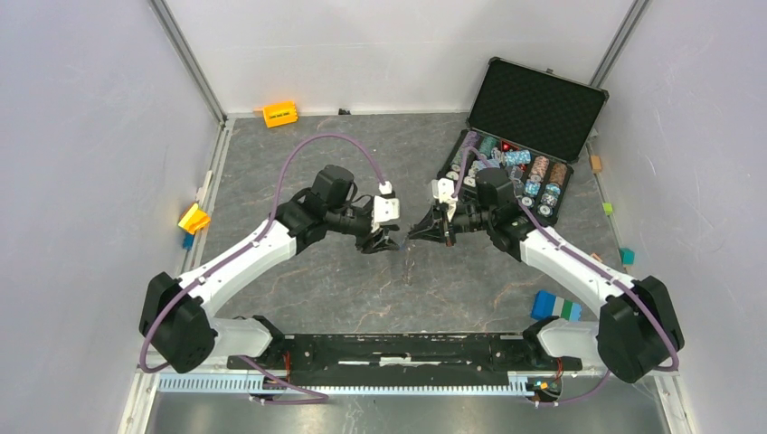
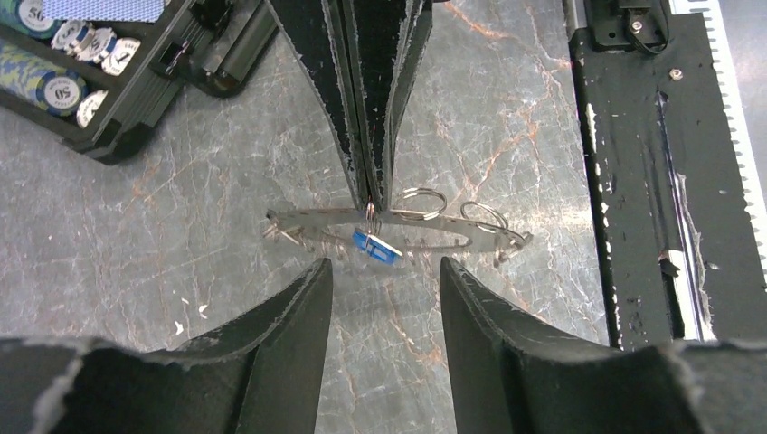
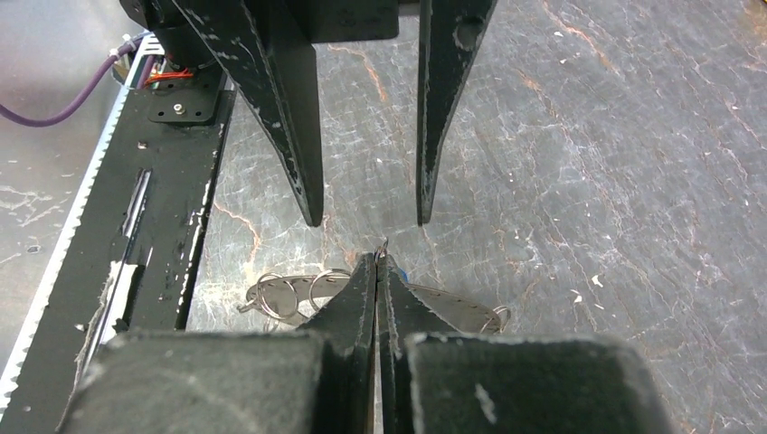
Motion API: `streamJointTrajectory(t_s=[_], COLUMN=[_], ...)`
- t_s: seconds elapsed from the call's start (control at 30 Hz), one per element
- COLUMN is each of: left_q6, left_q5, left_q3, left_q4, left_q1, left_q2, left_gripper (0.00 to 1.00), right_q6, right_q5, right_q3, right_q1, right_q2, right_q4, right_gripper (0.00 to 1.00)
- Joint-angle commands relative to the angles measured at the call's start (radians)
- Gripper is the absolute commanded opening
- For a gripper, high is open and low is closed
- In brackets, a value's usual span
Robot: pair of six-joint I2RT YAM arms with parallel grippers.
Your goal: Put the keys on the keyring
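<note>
The keyring (image 2: 452, 237) is a flat grey hoop seen almost edge-on, with small split rings (image 2: 417, 201) along it. It also shows in the right wrist view (image 3: 452, 307). My right gripper (image 2: 371, 203) is shut, and pinches the small wire ring of a blue-headed key (image 2: 375, 245) right at the hoop's band. The key hangs just below the tips. I cannot tell if the band is pinched too. My left gripper (image 2: 386, 267) is open and empty, its tips just short of the hoop, facing the right gripper (image 1: 418, 232). The left gripper (image 1: 387, 242) is at mid-table.
An open black case of poker chips (image 1: 506, 167) stands at the back right, just behind the right arm. Small coloured blocks lie by the walls: orange (image 1: 279, 114), yellow (image 1: 194, 218), blue (image 1: 553, 306). The black base rail (image 1: 398, 348) runs along the near edge.
</note>
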Motion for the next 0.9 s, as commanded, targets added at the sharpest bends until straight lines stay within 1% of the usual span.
streamJointTrajectory(t_s=[0.0, 0.1, 0.3, 0.6, 0.63, 0.87], left_q6=[0.073, 0.069, 0.064, 0.044, 0.036, -0.018], left_q5=[0.08, 0.113, 0.116, 0.122, 0.123, 0.144], left_q3=[0.014, 0.024, 0.023, 0.024, 0.024, 0.024], left_q4=[0.049, 0.049, 0.062, 0.072, 0.076, 0.107], left_q1=[0.002, 0.002, 0.004, 0.004, 0.003, 0.002], left_q2=[0.037, 0.062, 0.077, 0.092, 0.094, 0.121], left_gripper=[0.53, 0.47, 0.29, 0.04, 0.02, 0.02], right_q6=[0.025, 0.034, 0.041, 0.058, 0.062, 0.076], right_q5=[-0.048, -0.048, -0.052, -0.051, -0.05, -0.039], right_q3=[0.026, 0.019, 0.011, 0.0, 0.002, -0.004], right_q1=[-0.002, -0.003, -0.003, -0.003, -0.003, -0.004], right_q2=[-0.041, -0.052, -0.06, -0.064, -0.064, -0.078], right_q4=[0.067, 0.08, 0.086, 0.108, 0.112, 0.127], right_gripper=[0.0, 0.0, 0.0, 0.0, 0.0, 0.0])
